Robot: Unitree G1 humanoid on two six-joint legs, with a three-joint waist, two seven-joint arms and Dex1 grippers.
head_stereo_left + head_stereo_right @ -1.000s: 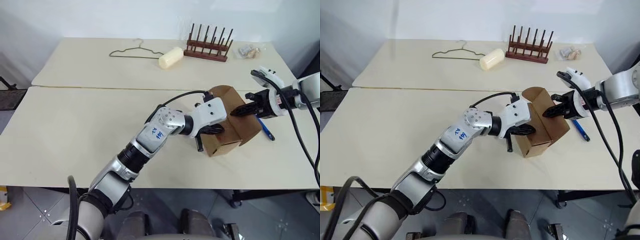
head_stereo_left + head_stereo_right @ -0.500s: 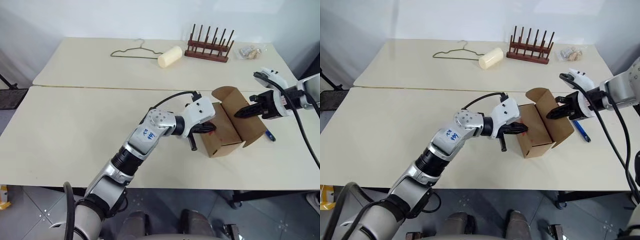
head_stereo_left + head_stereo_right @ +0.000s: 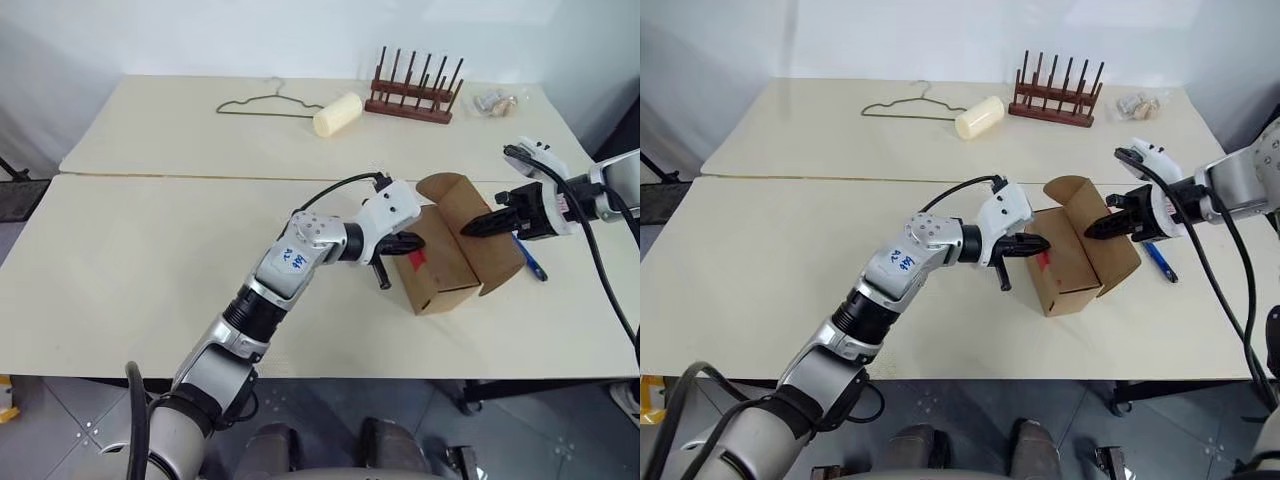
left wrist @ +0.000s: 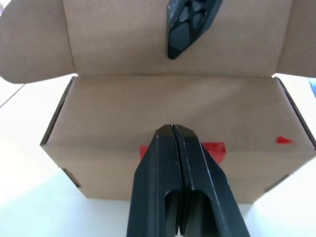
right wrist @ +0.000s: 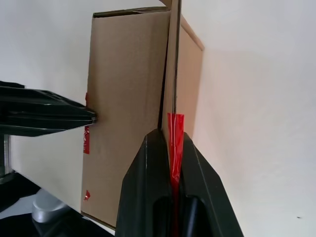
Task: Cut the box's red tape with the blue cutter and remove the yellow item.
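Currently right gripper (image 5: 170, 136) pinches box (image 3: 450, 262) lid flap with red tape (image 5: 175, 143); left gripper (image 4: 171, 129) closed empty, tips against box front.

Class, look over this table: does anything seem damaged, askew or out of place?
The box stands with its lid flap lifted, pinched by the right tool. Its red tape is cut, a strip still on the flap's edge.
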